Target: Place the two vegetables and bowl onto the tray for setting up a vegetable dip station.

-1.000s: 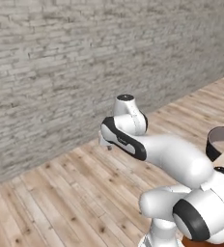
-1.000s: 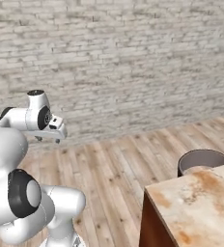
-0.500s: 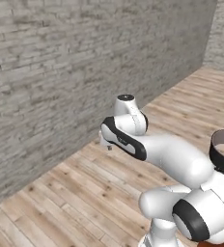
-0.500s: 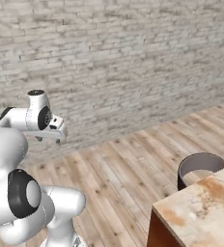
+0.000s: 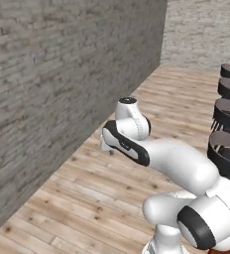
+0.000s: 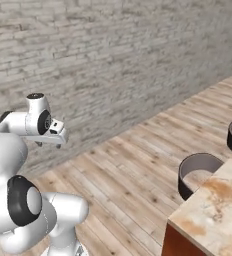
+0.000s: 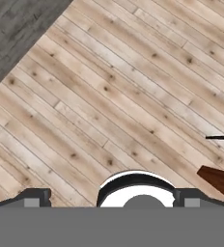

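My gripper (image 7: 112, 195) stands open over bare wooden floor, with nothing held between its two dark fingertips (image 7: 35, 196). The arm is folded high and close to the base, and the hand (image 5: 107, 145) points down at the planks; from the other side the hand (image 6: 56, 133) hangs in front of the brick wall. The two vegetables, the bowl and the tray are out of view.
A grey brick wall (image 5: 62, 74) runs along the left. A row of dark round stools (image 5: 228, 149) lines the right edge. The corner of a mottled stone counter (image 6: 213, 200) stands at the lower right, with stools (image 6: 198, 172) beside it. Open plank floor (image 6: 138, 165) lies between.
The whole scene has shifted, so the base is driving and turning. The wall has swung leftward and more stools and counter have come into view. Arm pose and open gripper are unchanged.
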Robot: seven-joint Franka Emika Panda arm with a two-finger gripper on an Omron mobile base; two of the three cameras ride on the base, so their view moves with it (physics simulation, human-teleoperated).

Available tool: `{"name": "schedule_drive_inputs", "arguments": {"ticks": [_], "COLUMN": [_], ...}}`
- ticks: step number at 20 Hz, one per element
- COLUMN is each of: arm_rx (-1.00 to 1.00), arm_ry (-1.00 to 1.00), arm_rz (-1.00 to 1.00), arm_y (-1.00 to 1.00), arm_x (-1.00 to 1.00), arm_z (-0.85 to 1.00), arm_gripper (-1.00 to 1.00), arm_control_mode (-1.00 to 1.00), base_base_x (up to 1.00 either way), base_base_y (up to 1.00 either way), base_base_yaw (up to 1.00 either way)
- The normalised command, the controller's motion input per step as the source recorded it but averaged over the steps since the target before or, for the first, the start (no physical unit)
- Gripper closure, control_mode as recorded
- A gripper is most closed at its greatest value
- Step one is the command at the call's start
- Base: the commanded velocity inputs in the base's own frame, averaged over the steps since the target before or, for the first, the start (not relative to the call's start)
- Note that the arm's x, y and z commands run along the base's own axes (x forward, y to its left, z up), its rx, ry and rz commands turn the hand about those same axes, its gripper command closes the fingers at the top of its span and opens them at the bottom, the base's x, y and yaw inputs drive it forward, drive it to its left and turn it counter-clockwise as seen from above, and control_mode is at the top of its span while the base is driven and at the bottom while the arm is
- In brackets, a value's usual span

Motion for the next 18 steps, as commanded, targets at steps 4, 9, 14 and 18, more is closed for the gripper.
{"name": "schedule_drive_inputs", "arguments": {"ticks": [4,9,14,18], "arm_rx": [0.00,0.00,0.00,0.00], "arm_ry": [0.00,0.00,0.00,0.00], "arm_rz": [0.00,0.00,0.00,0.00], "arm_y": [0.00,0.00,0.00,0.00], "arm_x": [0.00,0.00,0.00,0.00], "arm_z": [0.00,0.00,0.00,0.00], "arm_gripper": [-1.00,-1.00,-1.00,-1.00], "arm_control_mode": [1.00,1.00,1.00,1.00], "base_base_x": [0.57,0.58,0.65,0.67], "base_base_y": [0.30,0.30,0.31,0.30], "base_base_yaw": [-0.43,-0.40,-0.22,-0.19]}}
